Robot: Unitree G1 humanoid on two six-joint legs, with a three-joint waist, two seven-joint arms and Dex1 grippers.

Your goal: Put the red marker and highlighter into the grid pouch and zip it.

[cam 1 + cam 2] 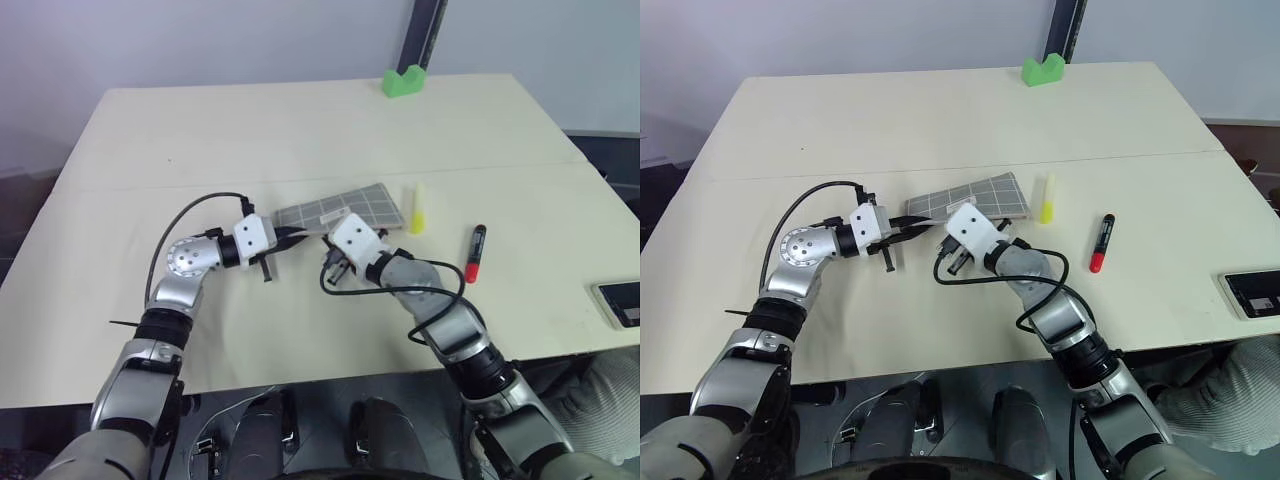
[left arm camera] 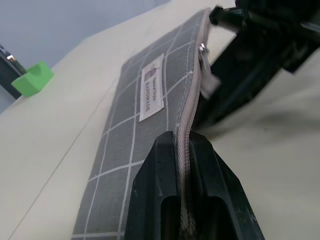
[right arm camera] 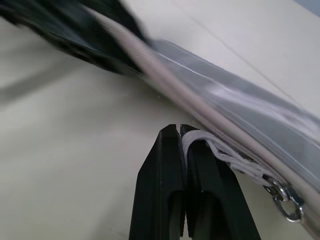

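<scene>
Beside the highlighter (image 1: 417, 209), the grid pouch (image 1: 345, 213) lies with our left gripper (image 2: 183, 150) clamping its zipper edge and right gripper (image 3: 181, 140) pinching the pull cord (image 3: 220, 152); it may slip free, pouch unopened.

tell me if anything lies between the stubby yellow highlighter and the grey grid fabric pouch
Nothing visible does: the stubby cream and yellow highlighter lies right beside the grey grid fabric pouch on bare table. The pouch's zipper looks shut, though, so it needs opening first.

Grey grid pouch (image 1: 340, 213) edge-up, highlighter (image 1: 417, 209) beside it, red marker (image 1: 475, 254) farther right
</scene>
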